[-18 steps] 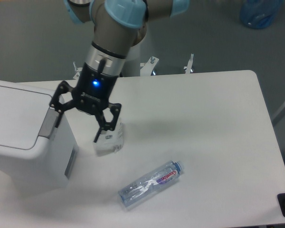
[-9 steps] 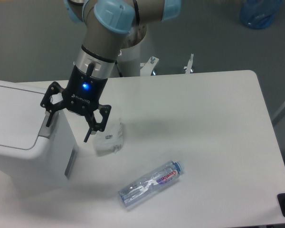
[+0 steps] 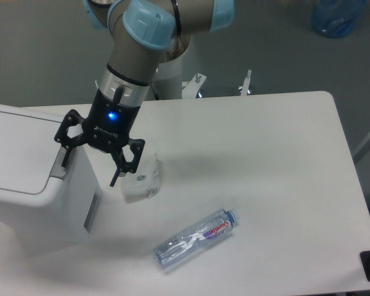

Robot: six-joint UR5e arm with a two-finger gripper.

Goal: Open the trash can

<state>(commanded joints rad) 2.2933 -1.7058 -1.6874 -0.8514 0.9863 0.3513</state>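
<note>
The trash can [image 3: 24,179] is a boxy white bin at the left edge of the table, its flat lid down. A grey push-button [image 3: 59,165] sits at its right rim. My gripper [image 3: 89,174] hangs open right beside that rim. One fingertip [image 3: 64,163] stands over the button; whether it touches cannot be told. The other fingertip [image 3: 113,182] points down at the table beside the bin. Nothing is held between the fingers.
A small clear plastic container [image 3: 142,180] lies on the table just right of the gripper. A crushed clear water bottle [image 3: 194,238] lies toward the front centre. The white table [image 3: 265,160] ends at right and front. A blue object [image 3: 338,15] sits on the floor behind.
The gripper has moved left from the clear container to the bin's right rim, staying open. In the last half second it barely shifted.
</note>
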